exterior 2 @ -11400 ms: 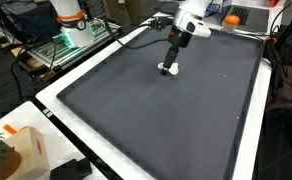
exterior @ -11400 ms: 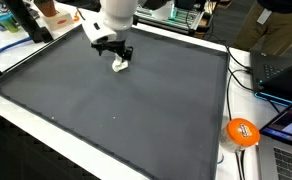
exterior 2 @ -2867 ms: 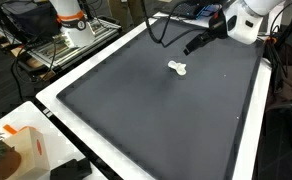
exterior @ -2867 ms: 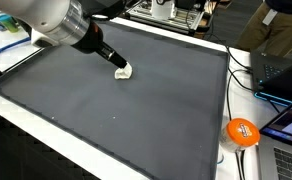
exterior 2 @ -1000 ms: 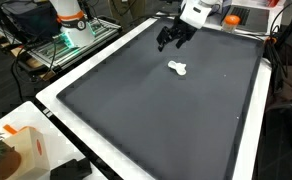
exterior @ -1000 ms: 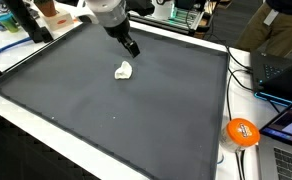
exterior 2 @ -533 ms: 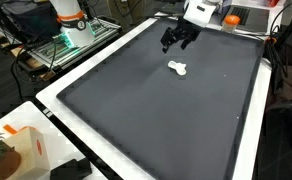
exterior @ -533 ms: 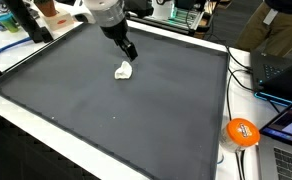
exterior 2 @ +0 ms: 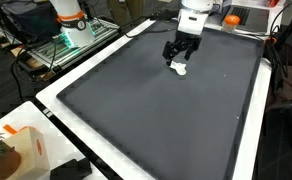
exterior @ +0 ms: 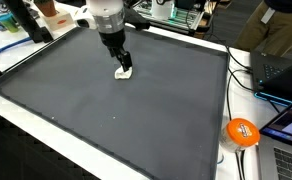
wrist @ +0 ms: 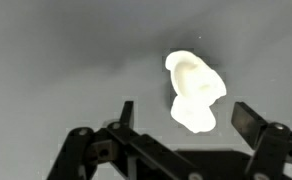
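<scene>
Brought in from close by over the last second, the gripper [exterior: 122, 60] now hangs directly above the small white object [exterior: 124, 72], its jaws spread wide and holding nothing. That object has not shifted and lies in the far half of the dark grey mat [exterior: 136, 120]. In the wrist view it sits between the two fingers [wrist: 248, 118], clear of both. An orange round item [exterior: 242, 131] rests beyond the mat's edge, well apart.
</scene>
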Motion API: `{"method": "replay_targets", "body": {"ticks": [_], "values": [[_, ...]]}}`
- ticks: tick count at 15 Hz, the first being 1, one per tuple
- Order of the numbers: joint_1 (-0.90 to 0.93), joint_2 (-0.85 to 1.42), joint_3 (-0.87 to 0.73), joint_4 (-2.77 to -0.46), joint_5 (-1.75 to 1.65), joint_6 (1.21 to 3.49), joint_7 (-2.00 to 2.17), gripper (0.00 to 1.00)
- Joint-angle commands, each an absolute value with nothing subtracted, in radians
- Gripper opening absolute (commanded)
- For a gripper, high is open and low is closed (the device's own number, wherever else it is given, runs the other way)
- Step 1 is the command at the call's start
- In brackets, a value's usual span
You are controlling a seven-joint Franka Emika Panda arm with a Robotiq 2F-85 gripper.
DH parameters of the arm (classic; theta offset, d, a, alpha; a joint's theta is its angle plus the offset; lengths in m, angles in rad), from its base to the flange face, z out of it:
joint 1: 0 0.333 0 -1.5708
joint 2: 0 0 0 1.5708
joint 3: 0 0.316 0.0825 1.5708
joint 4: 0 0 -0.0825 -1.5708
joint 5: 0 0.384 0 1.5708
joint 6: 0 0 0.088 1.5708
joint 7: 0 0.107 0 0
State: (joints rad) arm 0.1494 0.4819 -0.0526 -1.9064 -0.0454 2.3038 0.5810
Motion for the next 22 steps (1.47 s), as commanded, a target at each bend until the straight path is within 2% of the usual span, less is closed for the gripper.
{"method": "replay_targets", "body": {"ticks": [1, 5, 6, 10, 22], "values": [[0.17, 0.387, -0.073, -2.119, -0.079, 2.541, 0.593, 1.0], [0.22, 0.277, -0.12, -2.346, -0.126, 2.816, 0.659, 1.0], [0.193, 0.376, -0.093, -2.203, -0.083, 2.721, 0.604, 1.0], [0.218, 0.365, -0.118, -2.221, -0.118, 2.761, 0.63, 1.0], [0.621, 0.271, -0.58, -2.328, -0.895, 2.903, 1.314, 1.0]]}}
